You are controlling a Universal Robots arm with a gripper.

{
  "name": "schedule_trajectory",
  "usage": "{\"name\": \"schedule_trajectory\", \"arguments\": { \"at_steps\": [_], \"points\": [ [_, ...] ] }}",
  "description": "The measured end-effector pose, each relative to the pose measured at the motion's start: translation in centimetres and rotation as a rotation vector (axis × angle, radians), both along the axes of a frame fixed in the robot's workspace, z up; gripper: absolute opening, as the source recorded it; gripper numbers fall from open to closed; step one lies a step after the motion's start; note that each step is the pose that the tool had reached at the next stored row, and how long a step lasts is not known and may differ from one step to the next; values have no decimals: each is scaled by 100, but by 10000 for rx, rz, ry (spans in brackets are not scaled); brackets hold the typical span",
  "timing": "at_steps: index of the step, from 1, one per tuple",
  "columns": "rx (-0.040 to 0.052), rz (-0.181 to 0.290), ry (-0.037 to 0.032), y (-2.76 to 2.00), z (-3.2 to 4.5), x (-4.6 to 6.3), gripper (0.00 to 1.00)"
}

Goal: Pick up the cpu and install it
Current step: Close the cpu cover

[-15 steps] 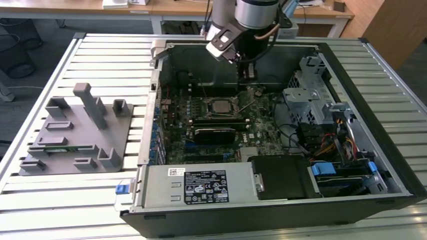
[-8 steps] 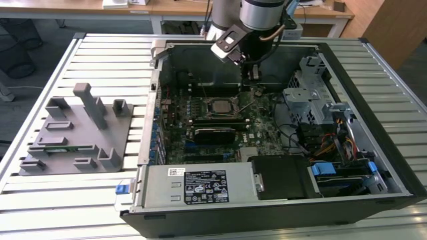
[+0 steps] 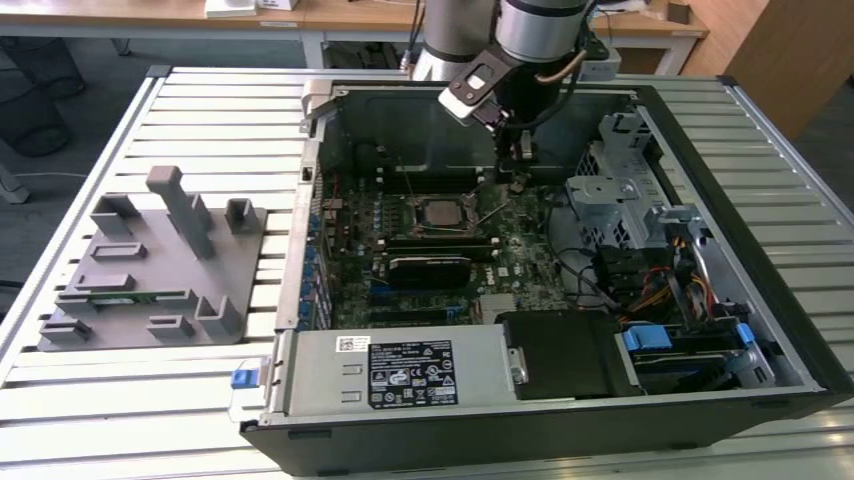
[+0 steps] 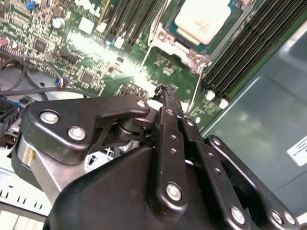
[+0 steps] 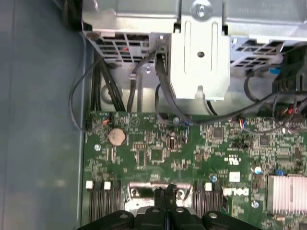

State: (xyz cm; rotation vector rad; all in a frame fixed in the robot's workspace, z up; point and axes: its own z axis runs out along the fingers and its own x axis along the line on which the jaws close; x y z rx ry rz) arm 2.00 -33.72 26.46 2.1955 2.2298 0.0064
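Cpu point(image 4: 201, 19) in socket point(image 4: 163, 37) (inside case point(image 3: 534, 440))

You see a pale tabletop point(image 3: 134, 400) made of long slats. A grey plastic stand point(image 3: 134, 285) sits on it at the exterior view's left. Just beside that, toward the right, lies a big open computer case point(image 3: 534, 435).

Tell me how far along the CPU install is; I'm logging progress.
Done: the cpu already sits in its socket on the motherboard. In hand: nothing; the hand is shut and empty, just beside the socket. Left: a thin lever by the socket looks raised, so latching seems unfinished.
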Motion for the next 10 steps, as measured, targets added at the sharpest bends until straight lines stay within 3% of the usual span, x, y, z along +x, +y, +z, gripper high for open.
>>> {"name": "schedule_trajectory", "arguments": {
  "at_steps": [10],
  "points": [
    [1, 27, 1, 2, -32, 215, 11]
  ]
}}
